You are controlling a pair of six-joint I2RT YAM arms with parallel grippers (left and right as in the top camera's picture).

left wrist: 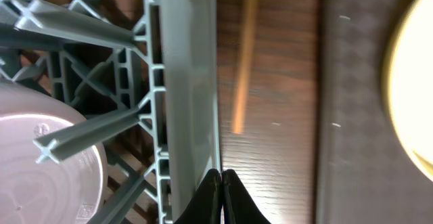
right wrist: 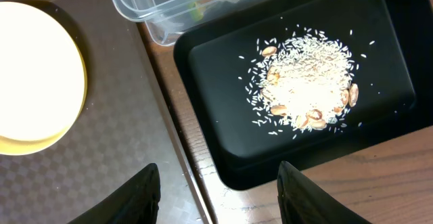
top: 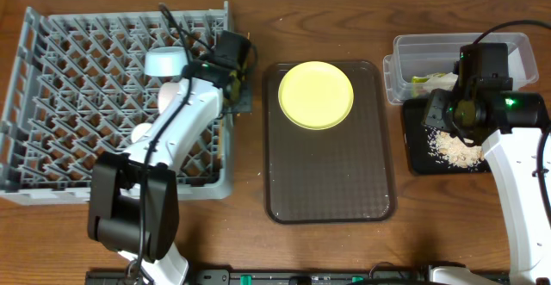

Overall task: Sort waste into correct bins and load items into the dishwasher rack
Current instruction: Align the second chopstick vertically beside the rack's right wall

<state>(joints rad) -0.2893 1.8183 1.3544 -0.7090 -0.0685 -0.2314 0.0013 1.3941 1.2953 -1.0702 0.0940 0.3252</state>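
Two arms work either side of a brown serving tray [top: 331,173] where the yellow plate [top: 315,94] lies alone. The left gripper [left wrist: 222,183], its tips pressed together with nothing visible between them, hangs at the outer wall of the grey dishwasher rack [left wrist: 189,82]. A blurred wooden stick, probably a chopstick [left wrist: 242,68], shows over the bare table just beyond it. A light-blue bowl [top: 164,61] and a white bowl [left wrist: 34,163] sit in the rack. The right gripper [right wrist: 223,197], fingers spread and empty, hovers by the black tray [right wrist: 216,61] holding the rice scraps [right wrist: 304,78]; the snack packet [top: 426,84] is in the clear tub [top: 508,48]. Loading the chopstick likely calls for parting the fingers, straddling it mid-length and clearing the rack wall.
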